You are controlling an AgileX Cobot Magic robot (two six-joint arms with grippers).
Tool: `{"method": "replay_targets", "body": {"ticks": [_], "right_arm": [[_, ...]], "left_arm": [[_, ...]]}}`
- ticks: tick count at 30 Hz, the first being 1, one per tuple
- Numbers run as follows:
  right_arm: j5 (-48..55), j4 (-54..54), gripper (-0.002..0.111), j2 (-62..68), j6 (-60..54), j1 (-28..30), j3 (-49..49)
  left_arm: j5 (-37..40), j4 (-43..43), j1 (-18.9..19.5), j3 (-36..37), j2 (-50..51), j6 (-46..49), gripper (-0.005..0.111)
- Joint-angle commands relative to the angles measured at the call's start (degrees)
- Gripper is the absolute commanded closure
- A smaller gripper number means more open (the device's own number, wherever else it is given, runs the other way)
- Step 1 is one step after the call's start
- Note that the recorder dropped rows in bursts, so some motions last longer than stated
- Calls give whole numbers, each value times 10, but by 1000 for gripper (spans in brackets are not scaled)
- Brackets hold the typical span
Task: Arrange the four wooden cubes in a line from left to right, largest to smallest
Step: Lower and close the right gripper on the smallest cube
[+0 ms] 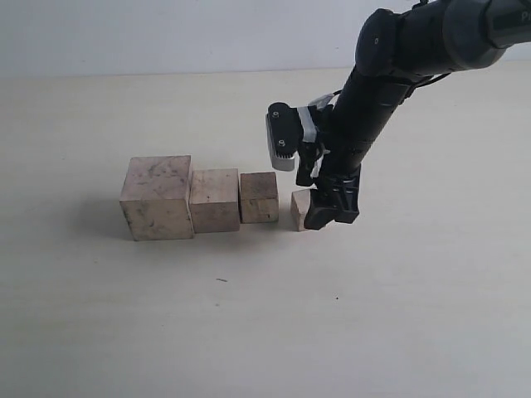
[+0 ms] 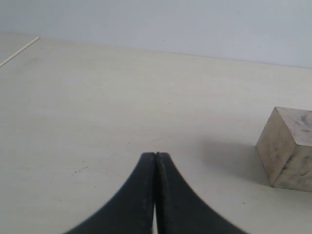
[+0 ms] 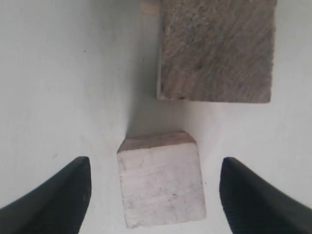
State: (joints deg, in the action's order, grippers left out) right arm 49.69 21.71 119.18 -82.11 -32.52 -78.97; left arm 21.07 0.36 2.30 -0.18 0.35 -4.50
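Note:
Four wooden cubes stand in a row on the table. The largest cube (image 1: 157,197) is at the left, then the second cube (image 1: 214,200), the third cube (image 1: 259,196) and the smallest cube (image 1: 300,209). My right gripper (image 1: 330,214) hangs over the smallest cube (image 3: 161,178), open, with a gap on each side between its fingers (image 3: 63,192) and the cube. The third cube (image 3: 217,48) lies just beyond it. My left gripper (image 2: 155,155) is shut on nothing, high over bare table, with the largest cube (image 2: 288,148) off to one side.
The pale table (image 1: 249,315) stretches wide in front of and behind the row. A light wall (image 1: 166,33) rises at the back. A table edge (image 2: 19,51) shows in the left wrist view.

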Motion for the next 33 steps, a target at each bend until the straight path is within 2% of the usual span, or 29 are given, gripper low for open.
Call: {"method": "replay_targets", "body": {"ticks": [1,26,29,33], "right_arm": [[-1,7,38,0,3,3,3],[-5,-5,40,17,17,3,3],[-5,-27,54,17,24,3,3],[-18,-47,86,17,44,3,3]], "left_arm": [[-8,-4,-1,2,-4,-3,107],[-8,-4,-1,2,-4,-3,107],[-8,-4,-1,2,-4,-3,107],[-8,-4,-1,2,-4,-3,107]]}}
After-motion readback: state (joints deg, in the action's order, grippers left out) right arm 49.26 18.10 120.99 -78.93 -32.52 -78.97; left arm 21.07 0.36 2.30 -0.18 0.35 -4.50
